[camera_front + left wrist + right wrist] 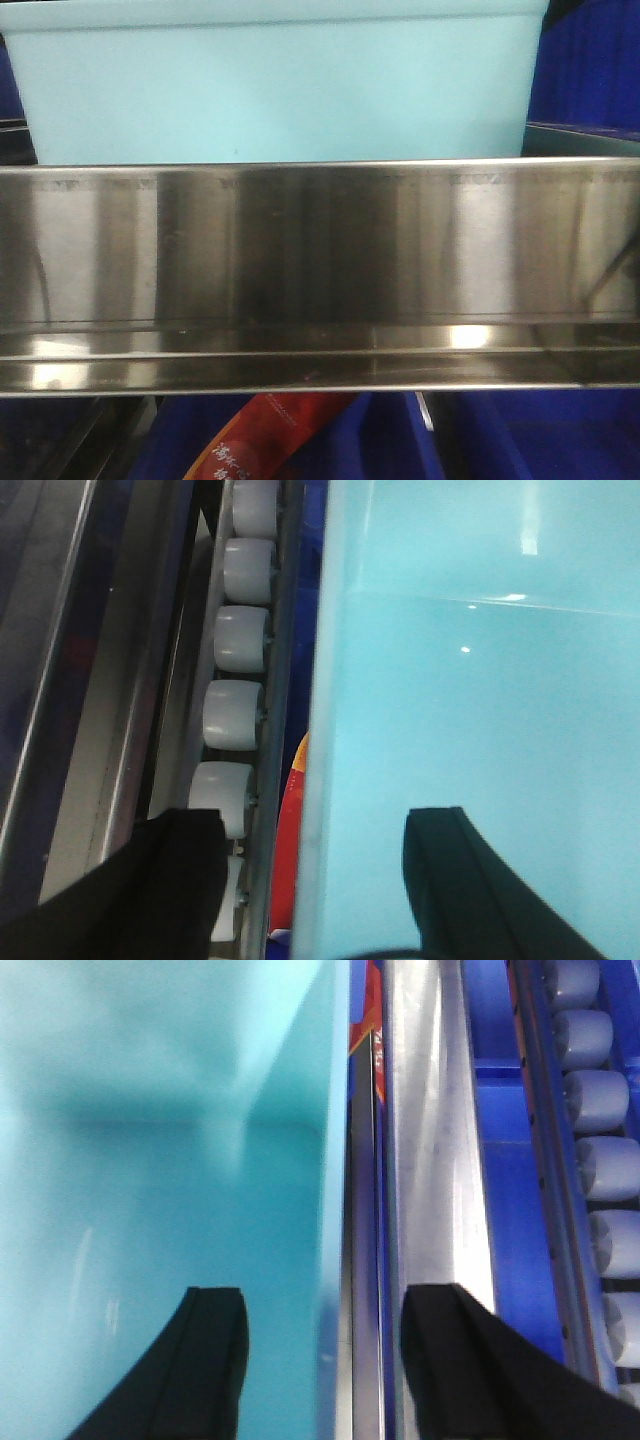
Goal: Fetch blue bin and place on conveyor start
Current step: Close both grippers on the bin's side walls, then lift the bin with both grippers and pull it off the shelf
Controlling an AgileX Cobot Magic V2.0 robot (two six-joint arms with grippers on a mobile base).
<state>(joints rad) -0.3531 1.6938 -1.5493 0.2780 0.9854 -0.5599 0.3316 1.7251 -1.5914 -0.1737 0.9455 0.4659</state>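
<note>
The blue bin (280, 90) is a pale aqua tub filling the top of the front view, just behind a steel shelf rail. In the left wrist view my left gripper (315, 880) is open and straddles the blue bin's (480, 700) left wall, one black finger (450, 880) inside, the other outside over the rollers. My right gripper (328, 1360) is open too, astride the blue bin's (160, 1160) right wall, with one finger (200, 1360) inside. Neither gripper touches the wall. The conveyor start is out of view.
A shiny stainless-steel shelf rail (320, 260) spans the front view below the bin and runs beside it (430, 1140). White roller tracks (240, 640) (600, 1100) flank both sides. Dark blue crates (590, 60) (510, 1160) stand alongside. A red packet (270, 440) lies below.
</note>
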